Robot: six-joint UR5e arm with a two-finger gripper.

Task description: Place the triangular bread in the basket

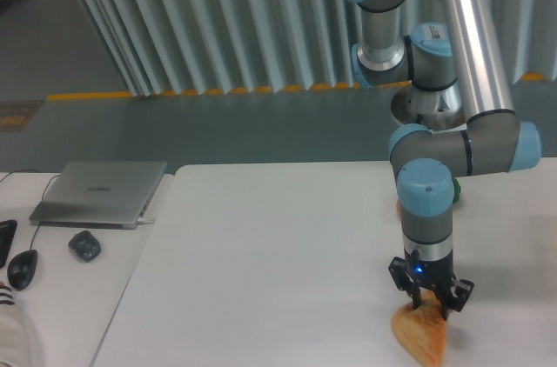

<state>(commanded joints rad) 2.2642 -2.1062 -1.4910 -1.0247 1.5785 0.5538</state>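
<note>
We see a golden-orange triangular bread [419, 336] (glossy, browned) on a white table [261, 271], under a black gripper [432, 308] lit blue; laptop [100, 192] silver.

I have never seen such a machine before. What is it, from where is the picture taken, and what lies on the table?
This is a robot arm with grey tubes and blue joints. A fixed camera looks at it from in front of the white table. At its lower end is the gripper, two fingers set around the top of the triangular bread, which lies on the table. Whether it grips yet, I cannot tell. Something green sits half hidden behind the arm. At left lie a closed laptop and two computer mice. No basket is visible.
</note>
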